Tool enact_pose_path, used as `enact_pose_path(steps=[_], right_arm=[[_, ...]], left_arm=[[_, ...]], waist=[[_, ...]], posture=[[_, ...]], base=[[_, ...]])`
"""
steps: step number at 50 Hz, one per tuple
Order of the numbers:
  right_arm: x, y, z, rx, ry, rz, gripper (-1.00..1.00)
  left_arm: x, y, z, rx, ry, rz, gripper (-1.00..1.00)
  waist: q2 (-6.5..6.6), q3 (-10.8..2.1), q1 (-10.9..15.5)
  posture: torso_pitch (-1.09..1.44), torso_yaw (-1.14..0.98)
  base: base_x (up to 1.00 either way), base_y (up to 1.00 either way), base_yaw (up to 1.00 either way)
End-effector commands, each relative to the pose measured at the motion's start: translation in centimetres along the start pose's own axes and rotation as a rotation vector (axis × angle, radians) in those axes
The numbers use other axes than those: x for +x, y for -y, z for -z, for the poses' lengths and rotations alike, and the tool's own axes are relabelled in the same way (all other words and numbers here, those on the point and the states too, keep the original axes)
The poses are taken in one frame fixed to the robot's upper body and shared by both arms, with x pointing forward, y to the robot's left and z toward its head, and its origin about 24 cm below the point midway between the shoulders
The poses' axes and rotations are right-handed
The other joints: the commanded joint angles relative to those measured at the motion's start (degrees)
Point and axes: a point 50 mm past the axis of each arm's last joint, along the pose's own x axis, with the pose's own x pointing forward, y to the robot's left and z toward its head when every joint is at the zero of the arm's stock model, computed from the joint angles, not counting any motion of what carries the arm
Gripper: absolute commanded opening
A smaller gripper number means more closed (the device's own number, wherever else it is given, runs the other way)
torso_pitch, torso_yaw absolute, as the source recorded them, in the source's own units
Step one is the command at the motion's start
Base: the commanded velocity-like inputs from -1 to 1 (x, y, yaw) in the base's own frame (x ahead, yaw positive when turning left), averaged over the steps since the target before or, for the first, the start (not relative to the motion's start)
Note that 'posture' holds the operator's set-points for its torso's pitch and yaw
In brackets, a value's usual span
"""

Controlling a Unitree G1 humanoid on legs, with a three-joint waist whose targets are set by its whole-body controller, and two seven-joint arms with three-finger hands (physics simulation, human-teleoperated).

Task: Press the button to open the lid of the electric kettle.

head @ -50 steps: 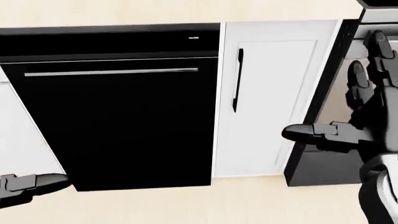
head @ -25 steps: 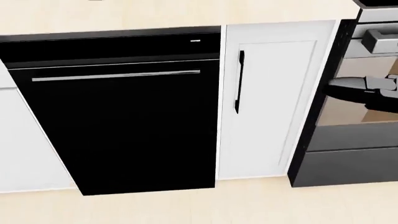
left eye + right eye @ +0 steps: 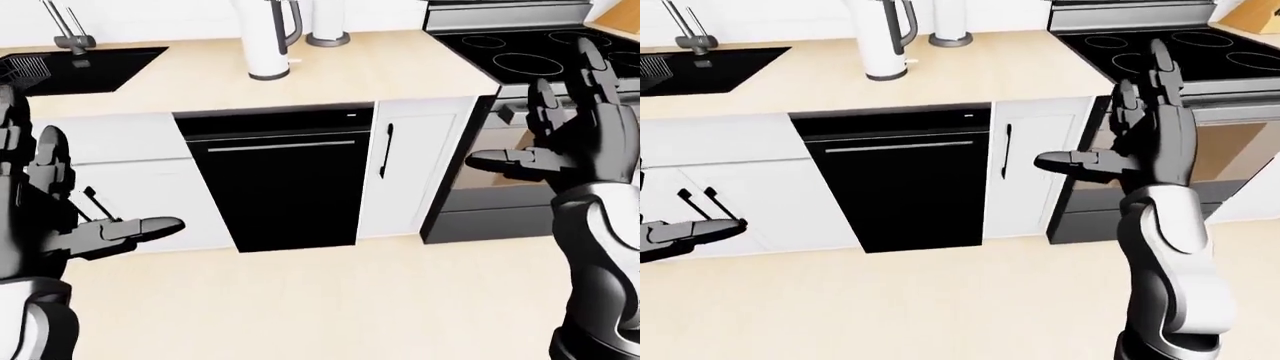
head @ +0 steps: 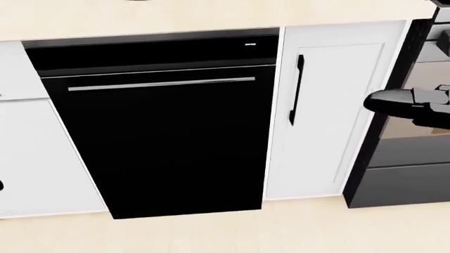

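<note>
I see only the lower body of the electric kettle [image 3: 268, 41] (top edge crops its lid and button); in head view, my right hand [image 4: 411, 105] shows one finger.

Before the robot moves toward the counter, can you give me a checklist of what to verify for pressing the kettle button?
1. Target in view: the tall white electric kettle with a dark handle stands on the beige countertop, near the top of the left-eye view. Ok.
2. Lid button located: the kettle's top is cut off by the picture edge. Cannot tell.
3. Left hand free, fingers spread. Ok.
4. Right hand free, fingers spread. Ok.
5. Within reach: both hands hang low, at the level of the black dishwasher door, apart from the kettle. Not ok.
6. Beige floor toward the counter shows no obstacle. Ok.
</note>
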Motion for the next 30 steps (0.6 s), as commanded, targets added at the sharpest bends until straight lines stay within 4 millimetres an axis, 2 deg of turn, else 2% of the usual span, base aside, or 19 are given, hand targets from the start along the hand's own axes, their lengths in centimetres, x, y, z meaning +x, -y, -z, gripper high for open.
enact_pose_path(steps=[1,2,3,4,12,14,15,16,17,18,20,23,25,26,27,28,29,30], right_arm=[[0.00,-0.31,-1.15,-0.002,0.064,-0.017,1.00],[-0.02,-0.32,-1.13,-0.003,0.064,-0.018,1.00],[-0.04,-0.33,-1.12,-0.004,0.064,-0.019,1.00],[-0.04,-0.33,-1.12,-0.005,0.064,-0.019,1.00],[-0.10,-0.37,-1.09,-0.005,0.065,-0.023,1.00],[-0.09,-0.34,-1.08,-0.005,0.064,-0.023,1.00],[-0.09,-0.34,-1.07,-0.005,0.064,-0.023,1.00],[-0.09,-0.34,-1.07,-0.005,0.064,-0.023,1.00],[-0.09,-0.36,-1.06,-0.005,0.064,-0.024,1.00],[-0.09,-0.35,-1.03,-0.005,0.063,-0.024,1.00],[-0.09,-0.34,-1.03,-0.005,0.063,-0.024,1.00],[-0.10,-0.36,-1.02,-0.003,0.063,-0.025,1.00],[-0.07,-0.32,-0.96,-0.003,0.062,-0.023,1.00],[-0.07,-0.33,-0.96,-0.003,0.062,-0.023,1.00],[-0.06,-0.33,-0.96,-0.003,0.062,-0.023,1.00],[-0.06,-0.33,-0.96,-0.003,0.062,-0.023,1.00],[-0.07,-0.35,-0.95,-0.002,0.062,-0.023,1.00],[-0.08,-0.36,-0.95,-0.002,0.062,-0.023,1.00]], left_arm=[[-0.01,-0.22,-0.82,0.016,0.052,-0.016,1.00],[-0.03,-0.20,-0.83,0.015,0.052,-0.015,1.00],[-0.03,-0.19,-0.82,0.016,0.052,-0.015,1.00],[-0.03,-0.18,-0.81,0.016,0.052,-0.015,1.00],[-0.07,-0.03,-0.73,0.018,0.051,-0.009,1.00],[-0.06,-0.07,-0.79,0.018,0.052,-0.009,1.00],[-0.06,-0.09,-0.78,0.019,0.052,-0.009,1.00],[-0.07,-0.08,-0.77,0.019,0.052,-0.009,1.00],[-0.07,-0.06,-0.76,0.020,0.052,-0.008,1.00],[-0.08,-0.05,-0.78,0.020,0.053,-0.007,1.00],[-0.09,-0.06,-0.80,0.021,0.053,-0.007,1.00],[-0.08,-0.03,-0.80,0.022,0.053,-0.006,1.00],[-0.10,-0.03,-0.86,0.023,0.054,-0.005,1.00],[-0.10,-0.01,-0.87,0.023,0.054,-0.004,1.00],[-0.10,-0.01,-0.89,0.023,0.054,-0.004,1.00],[-0.10,0.00,-0.89,0.023,0.054,-0.004,1.00],[-0.10,0.01,-0.88,0.024,0.054,-0.004,1.00],[-0.11,0.00,-0.88,0.024,0.055,-0.004,1.00]], waist=[[1.97,-1.78,0.13],[1.09,-1.63,0.36],[0.74,-0.76,0.40],[0.46,-0.59,0.46],[-4.30,-0.33,0.38],[-6.50,-0.54,0.44],[-8.33,-1.20,0.43],[-5.63,-0.31,-0.24],[-6.78,-0.62,0.46],[-6.89,-0.95,0.36],[-6.16,-1.31,0.52],[-4.06,-0.13,0.30],[-1.62,-0.20,-0.09],[0.32,-0.78,-0.23],[3.04,-1.61,0.00],[0.47,-0.61,0.48],[1.09,-0.28,0.24],[0.65,-0.44,0.66]], posture=[[0.00,0.00],[0.00,0.00],[0.00,0.00],[0.00,0.00],[0.00,0.00],[0.00,0.00],[0.00,0.00],[0.00,0.00],[0.00,0.00],[0.00,0.00],[0.00,0.00],[0.00,0.00],[0.00,0.00],[0.00,0.00],[0.00,0.00],[0.00,0.00],[0.00,0.00],[0.00,0.00]], base=[[0.04,0.25,0.00],[0.03,0.25,0.00],[0.03,0.25,0.00],[0.05,0.25,0.00],[0.06,0.25,0.00],[0.11,0.24,0.00],[0.12,0.23,0.00],[0.10,0.24,0.00],[0.11,0.23,0.00],[0.12,0.22,0.00],[0.12,0.22,0.00],[0.15,0.21,0.00],[0.16,0.19,0.00],[0.17,0.20,0.00],[0.17,0.19,0.00],[0.17,0.19,0.00],[0.17,0.19,0.00],[0.17,0.20,0.00]])
